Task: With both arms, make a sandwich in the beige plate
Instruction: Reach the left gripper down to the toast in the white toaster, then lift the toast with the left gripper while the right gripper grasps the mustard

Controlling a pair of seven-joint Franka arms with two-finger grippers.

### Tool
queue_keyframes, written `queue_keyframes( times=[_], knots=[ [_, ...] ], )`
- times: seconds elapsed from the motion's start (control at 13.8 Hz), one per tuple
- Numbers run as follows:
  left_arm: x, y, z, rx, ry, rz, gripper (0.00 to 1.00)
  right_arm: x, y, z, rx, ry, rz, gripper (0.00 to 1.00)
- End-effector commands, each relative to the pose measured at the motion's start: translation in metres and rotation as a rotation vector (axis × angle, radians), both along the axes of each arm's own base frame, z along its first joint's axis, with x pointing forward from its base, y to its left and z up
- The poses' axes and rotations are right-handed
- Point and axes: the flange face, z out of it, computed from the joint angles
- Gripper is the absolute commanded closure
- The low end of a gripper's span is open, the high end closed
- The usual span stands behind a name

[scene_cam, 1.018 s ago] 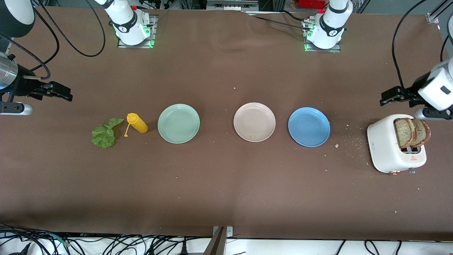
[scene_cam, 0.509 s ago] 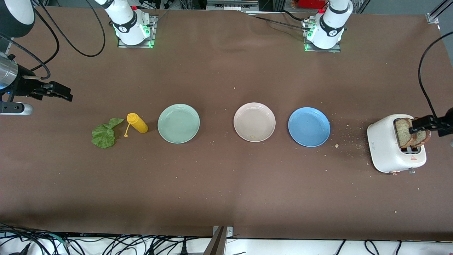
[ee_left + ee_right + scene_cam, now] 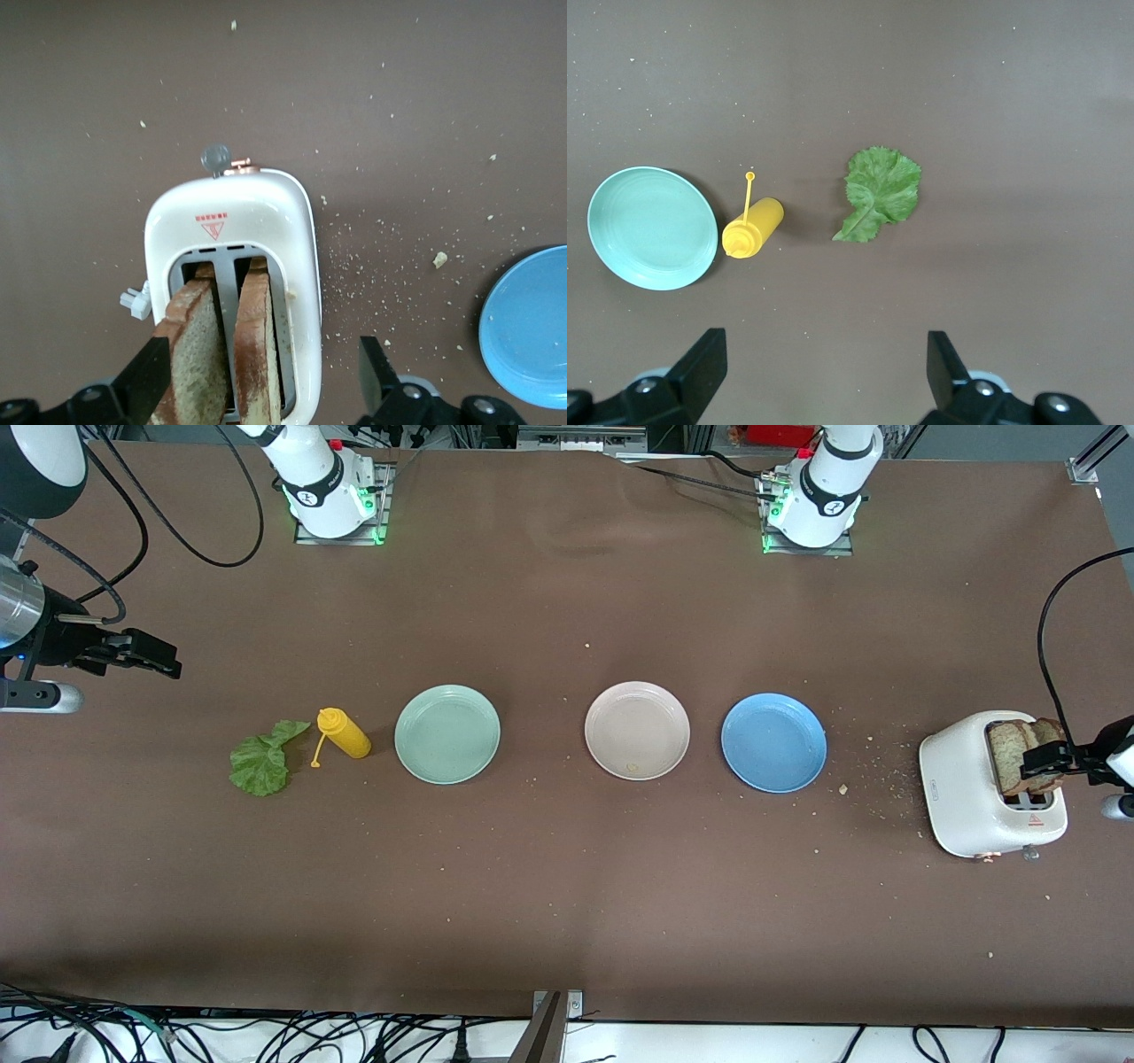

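Observation:
Two brown speckled bread slices (image 3: 1010,755) stand upright in a white toaster (image 3: 961,788) at the left arm's end of the table. My left gripper (image 3: 1045,762) hangs open just over them. In the left wrist view (image 3: 263,367) one finger is beside the outer slice (image 3: 199,345) and one is past the toaster wall (image 3: 306,266); both slices lie between them. The beige plate (image 3: 637,730) holds only a crumb. The green lettuce leaf (image 3: 260,760) lies on the table toward the right arm's end. My right gripper (image 3: 164,662) waits open in the air above that end.
A blue plate (image 3: 773,742) sits between the beige plate and the toaster, with crumbs scattered near it. A mint-green plate (image 3: 447,733) and a yellow squeeze bottle (image 3: 344,733) on its side lie between the beige plate and the lettuce.
My left gripper has come down from above the table beside the toaster to just over the bread slices. The right arm has not moved.

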Motion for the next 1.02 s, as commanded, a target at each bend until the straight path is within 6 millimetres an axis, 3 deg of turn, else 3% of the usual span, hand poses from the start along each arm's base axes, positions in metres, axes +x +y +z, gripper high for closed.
queue_keyframes(
  times=[0.0, 0.22, 0.29, 0.36, 0.44, 0.51, 0.65, 0.8, 0.95],
  knots=[
    [-0.015, 0.01, -0.017, 0.005, 0.031, 0.011, 0.05, 0.001, -0.001, 0.009, 0.007, -0.014, -0.012, 0.0],
    [-0.023, 0.01, -0.028, 0.001, 0.057, 0.026, 0.06, 0.003, 0.0, 0.009, 0.009, -0.02, -0.001, 0.0],
    [-0.023, 0.008, -0.029, 0.001, 0.063, 0.026, 0.17, 0.008, 0.0, 0.004, 0.013, -0.029, 0.002, 0.0],
    [-0.025, 0.007, -0.033, -0.003, 0.075, 0.028, 0.51, 0.014, 0.005, -0.004, 0.017, -0.029, 0.009, 0.0],
    [-0.027, 0.008, -0.037, -0.005, 0.084, 0.029, 0.79, 0.022, 0.013, -0.024, 0.02, -0.005, 0.022, 0.0],
    [-0.029, 0.01, -0.038, -0.004, 0.087, 0.033, 0.99, 0.027, 0.031, -0.037, 0.027, 0.011, 0.051, 0.0],
    [-0.029, 0.012, -0.04, -0.002, 0.092, 0.042, 1.0, 0.029, 0.036, -0.045, 0.035, 0.017, 0.11, 0.0],
    [-0.03, 0.012, -0.039, -0.002, 0.096, 0.046, 1.0, 0.039, 0.034, -0.075, 0.066, 0.062, 0.354, 0.0],
    [-0.03, 0.013, -0.033, 0.005, 0.089, 0.043, 1.0, 0.045, 0.017, -0.077, 0.096, 0.036, 0.485, 0.0]
  ],
)
